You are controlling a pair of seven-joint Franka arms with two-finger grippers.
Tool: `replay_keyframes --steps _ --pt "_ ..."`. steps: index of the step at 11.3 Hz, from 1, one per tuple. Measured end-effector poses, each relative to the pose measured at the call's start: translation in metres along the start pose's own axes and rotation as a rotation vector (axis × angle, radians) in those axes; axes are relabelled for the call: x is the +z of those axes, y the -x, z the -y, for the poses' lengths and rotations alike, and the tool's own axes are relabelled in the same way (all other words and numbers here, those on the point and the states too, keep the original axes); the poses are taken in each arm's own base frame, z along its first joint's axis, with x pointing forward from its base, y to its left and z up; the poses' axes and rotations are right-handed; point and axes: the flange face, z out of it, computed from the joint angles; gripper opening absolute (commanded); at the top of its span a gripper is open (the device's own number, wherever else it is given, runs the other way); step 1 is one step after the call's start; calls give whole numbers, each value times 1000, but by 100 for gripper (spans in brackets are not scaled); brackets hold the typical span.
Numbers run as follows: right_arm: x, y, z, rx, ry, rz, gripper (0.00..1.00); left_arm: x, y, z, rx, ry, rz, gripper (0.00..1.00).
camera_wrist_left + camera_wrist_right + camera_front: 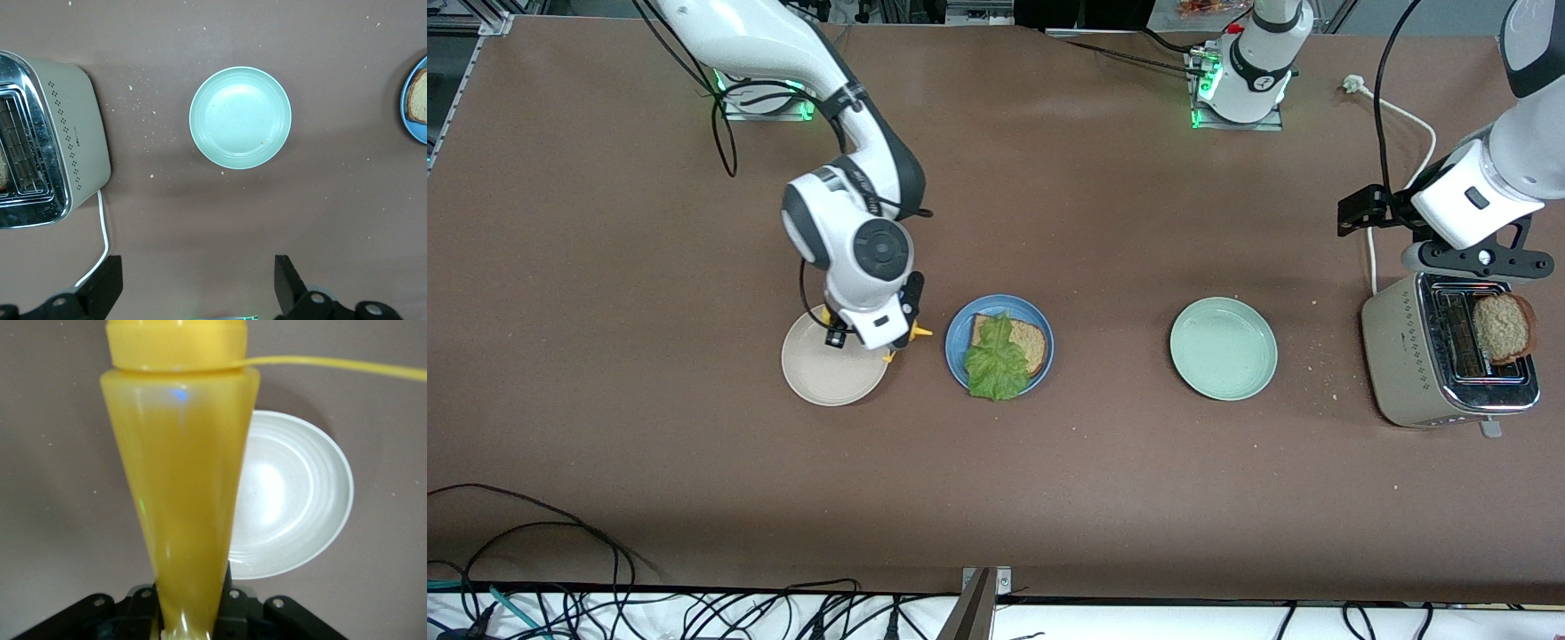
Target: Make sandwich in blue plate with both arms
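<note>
On the table (pixel 1049 489), the toaster (pixel 1440 360) at the left arm's end holds one bread slice (pixel 1503 327) in its slot, with the left end effector (pixel 1476 260) hovering over it, fingers spread wide and empty. The blue plate (pixel 960 331), mid-table between the cream plate (pixel 818 373) and the mint-green plate (pixel 1224 348), carries a second bread slice (pixel 1032 342) topped by the lettuce leaf (pixel 996 364). The right end effector (pixel 871 333) hangs over the cream plate just beside the blue plate, clamped on the yellow squeeze bottle (pixel 183 487).
</note>
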Motion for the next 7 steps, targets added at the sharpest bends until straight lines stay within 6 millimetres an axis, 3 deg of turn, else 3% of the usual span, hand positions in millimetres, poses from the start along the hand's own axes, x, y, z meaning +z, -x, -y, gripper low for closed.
replay_keyframes --steps 3,7 --pt "20 -48 34 -44 75 118 0 0 0 0 0 0 0 100" --pt "16 -64 40 -60 108 168 0 0 0 0 0 0 0 100"
